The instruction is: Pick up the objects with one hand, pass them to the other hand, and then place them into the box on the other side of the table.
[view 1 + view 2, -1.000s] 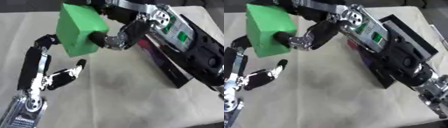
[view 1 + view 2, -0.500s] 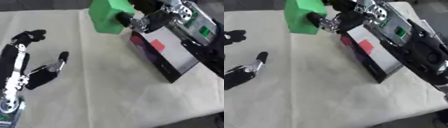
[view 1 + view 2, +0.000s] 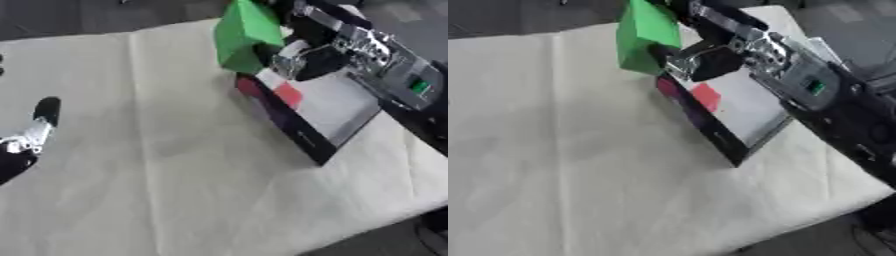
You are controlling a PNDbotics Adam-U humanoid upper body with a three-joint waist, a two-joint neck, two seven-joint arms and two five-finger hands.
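My right hand (image 3: 302,57) is shut on a big green block (image 3: 245,36) and holds it in the air over the far left corner of the dark box (image 3: 306,137). The box lies open on the right side of the table, with a grey floor and a small red object (image 3: 289,94) inside near its left wall. At the left edge my left hand (image 3: 31,135) shows only in part, fingers straight, holding nothing; it is missing from the right eye view.
A cream cloth (image 3: 562,165) covers the table, with broad bare room left of the box. The table's near right edge (image 3: 815,215) drops to a dark floor. My right forearm (image 3: 815,90) crosses above the box.
My right hand has carried the green block rightward from beside the left hand to above the box's far corner. The left hand has drawn back to the left edge.
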